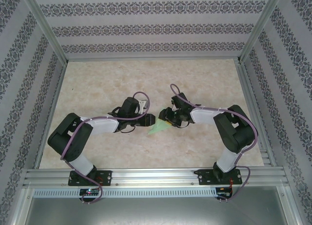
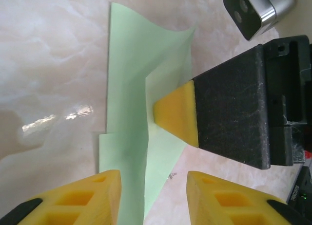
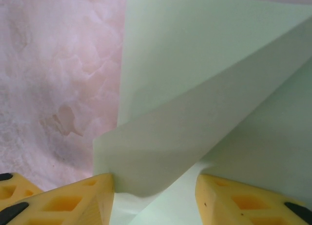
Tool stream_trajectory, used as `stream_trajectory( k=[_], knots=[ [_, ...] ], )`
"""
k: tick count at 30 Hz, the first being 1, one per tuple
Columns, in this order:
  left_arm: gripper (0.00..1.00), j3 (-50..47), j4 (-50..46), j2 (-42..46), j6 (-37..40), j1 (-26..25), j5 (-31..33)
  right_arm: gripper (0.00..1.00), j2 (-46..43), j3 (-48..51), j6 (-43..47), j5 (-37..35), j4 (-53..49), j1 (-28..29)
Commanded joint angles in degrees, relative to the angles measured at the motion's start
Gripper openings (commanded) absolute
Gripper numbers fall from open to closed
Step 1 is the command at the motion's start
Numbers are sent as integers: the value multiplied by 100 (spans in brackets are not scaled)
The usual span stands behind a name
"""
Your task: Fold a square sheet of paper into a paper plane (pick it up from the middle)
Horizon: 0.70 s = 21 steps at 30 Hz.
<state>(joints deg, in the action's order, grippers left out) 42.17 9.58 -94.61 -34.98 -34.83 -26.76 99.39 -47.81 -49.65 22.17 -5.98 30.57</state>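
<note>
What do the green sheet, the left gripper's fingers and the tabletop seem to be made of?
Square sheet of paper: thin matte paper, holds sharp creases. Left gripper fingers: yellow matte plastic or foam, with moulded pockets. Tabletop: glossy marble-look surface, glare spot; material unclear.

A pale marbled tabletop [image 1: 195, 79] — walled on three sides by striped, patterned panels [image 1: 146, 25], edged with aluminium rails [image 1: 156, 176].

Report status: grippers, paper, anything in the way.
Left gripper open, low over the paper. Right gripper open, raised flap between its fingers. Paper partly folded, on the table. No obstruction seen.
</note>
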Motion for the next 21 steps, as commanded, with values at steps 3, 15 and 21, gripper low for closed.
stream_trajectory(
  k=[3, 15, 21],
  knots=[
    [43, 227, 455, -510, 30, 32, -503, 52, 24, 452, 150, 7, 50, -126],
    [31, 549, 548, -1047, 312, 23, -969, 53, -23, 440, 60, 200, 176, -215],
    [25, 718, 501, -1273, 375, 24, -996, 53, -42, 426, 44, 320, 232, -238]
  ],
)
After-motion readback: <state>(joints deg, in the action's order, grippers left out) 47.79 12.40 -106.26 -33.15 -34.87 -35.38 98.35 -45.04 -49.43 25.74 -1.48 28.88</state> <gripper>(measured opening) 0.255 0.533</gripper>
